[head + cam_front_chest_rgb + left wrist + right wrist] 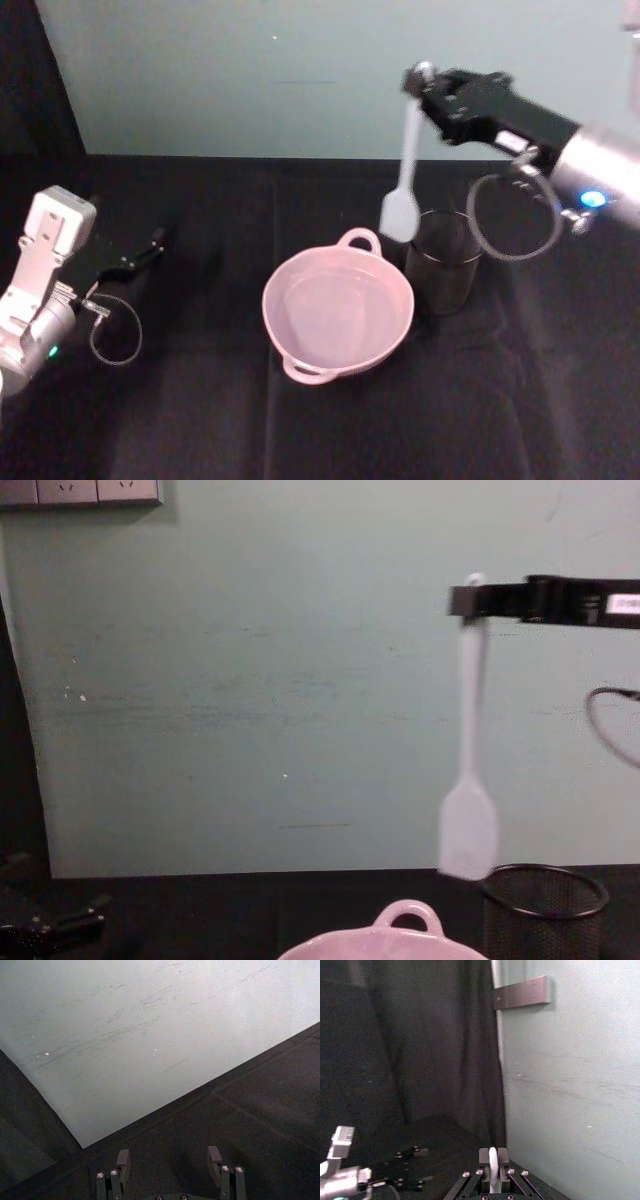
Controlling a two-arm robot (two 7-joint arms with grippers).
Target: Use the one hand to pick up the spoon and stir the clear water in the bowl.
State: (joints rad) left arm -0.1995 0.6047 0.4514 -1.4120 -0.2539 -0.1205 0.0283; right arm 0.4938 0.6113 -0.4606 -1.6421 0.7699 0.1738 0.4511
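white spoon (407, 160), pale pink bowl (268, 301), black mesh cup (446, 272)

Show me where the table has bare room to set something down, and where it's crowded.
Free on the black table: the strip between the left gripper and the bowl, and the stretch nearest the robot. Crowded: the bowl and mesh cup stand close, with the spoon hanging from the right gripper over them.

bowl (288, 292) mid-table (180, 410) | mesh cup (443, 268) just right of it | spoon (407, 160) hangs above, between them
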